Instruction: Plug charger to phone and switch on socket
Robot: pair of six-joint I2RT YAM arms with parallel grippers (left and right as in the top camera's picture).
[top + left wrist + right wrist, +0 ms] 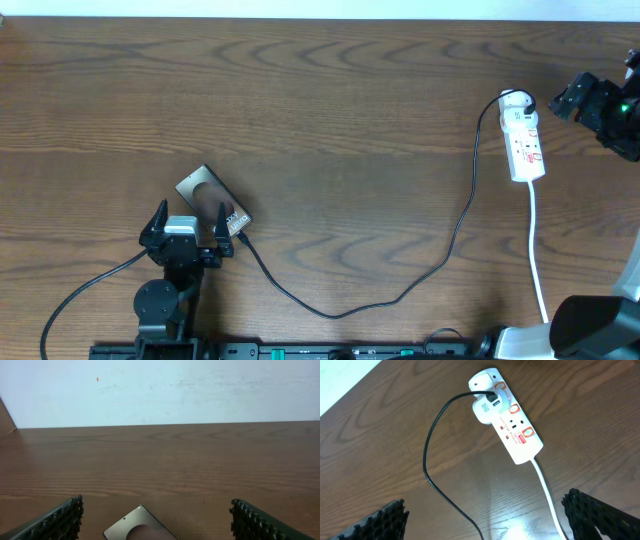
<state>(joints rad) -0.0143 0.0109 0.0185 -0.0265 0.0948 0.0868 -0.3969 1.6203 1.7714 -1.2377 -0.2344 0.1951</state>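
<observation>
The phone lies slanted on the table at the lower left, its glossy brown face up. My left gripper is open and is held well above the table. In the left wrist view, a corner of the phone shows between the open fingers. The black charger cable runs from the phone's lower right end to an adapter in the white socket strip. The plug tip sits at the phone's end, but I cannot tell if it is seated. My right gripper is open, just right of the socket.
The strip's white cord runs down to the table's front edge at the right. In the right wrist view, the black cable and the white cord pass between the fingers. The table's far edge meets a pale wall.
</observation>
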